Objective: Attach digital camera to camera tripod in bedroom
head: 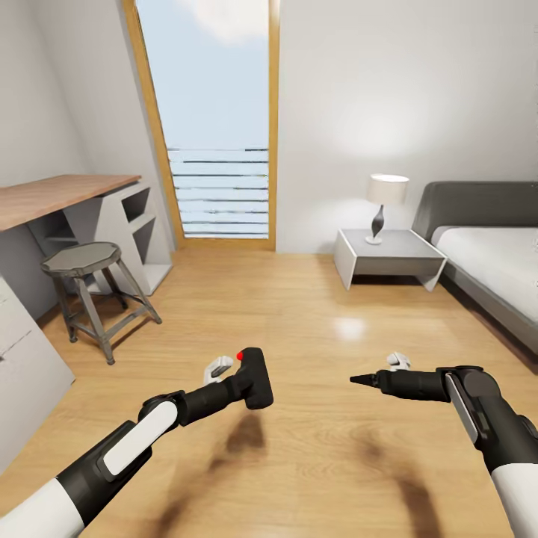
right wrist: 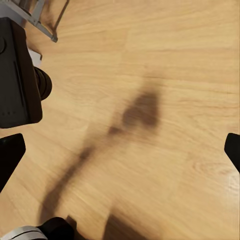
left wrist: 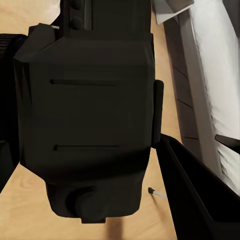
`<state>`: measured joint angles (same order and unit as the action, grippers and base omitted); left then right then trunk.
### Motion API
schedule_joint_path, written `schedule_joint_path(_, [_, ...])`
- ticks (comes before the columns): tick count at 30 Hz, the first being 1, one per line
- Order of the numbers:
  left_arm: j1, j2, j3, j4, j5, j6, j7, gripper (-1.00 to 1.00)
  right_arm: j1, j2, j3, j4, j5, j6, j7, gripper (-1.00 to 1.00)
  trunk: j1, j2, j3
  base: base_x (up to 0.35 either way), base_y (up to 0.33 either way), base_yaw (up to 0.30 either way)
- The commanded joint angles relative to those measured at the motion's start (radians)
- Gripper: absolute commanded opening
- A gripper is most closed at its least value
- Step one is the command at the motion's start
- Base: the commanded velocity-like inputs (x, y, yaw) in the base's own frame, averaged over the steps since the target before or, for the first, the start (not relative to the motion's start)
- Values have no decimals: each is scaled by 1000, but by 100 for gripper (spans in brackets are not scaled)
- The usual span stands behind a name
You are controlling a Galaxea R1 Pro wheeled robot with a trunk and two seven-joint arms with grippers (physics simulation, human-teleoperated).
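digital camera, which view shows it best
The head view: the digital camera shows whole in the left gripper, red button on top, above the wood floor. The left wrist view has its dark body too close. The right wrist view catches one cropped side.

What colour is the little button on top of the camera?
Red, on the black digital camera in the left gripper; the head view shows it best.

Matt black digital camera (head: 254, 379), glossy wood floor (head: 314, 314)
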<state>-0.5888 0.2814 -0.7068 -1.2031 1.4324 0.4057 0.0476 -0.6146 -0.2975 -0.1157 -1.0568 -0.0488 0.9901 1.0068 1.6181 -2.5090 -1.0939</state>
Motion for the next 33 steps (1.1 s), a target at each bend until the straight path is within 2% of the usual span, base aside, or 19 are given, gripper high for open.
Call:
schedule_joint_path(1, [-1, 1, -2, -1, 8, 1, 5, -100, 0, 0, -1, 0, -4, 7, -1, 100, -1, 0, 3, 0, 0, 0])
schedule_joint_path(23, [-1, 1, -2, -1, 7, -1, 5, -100, 0, 0, 0, 0, 4, 9, -3, 100, -10, 5, 88, 0, 0, 0])
schedule_joint_path(33, [-1, 1, -2, -1, 8, -1, 5, -100, 0, 0, -1, 0, -7, 9, -1, 100, -15, 7, 127, 0, 0, 0])
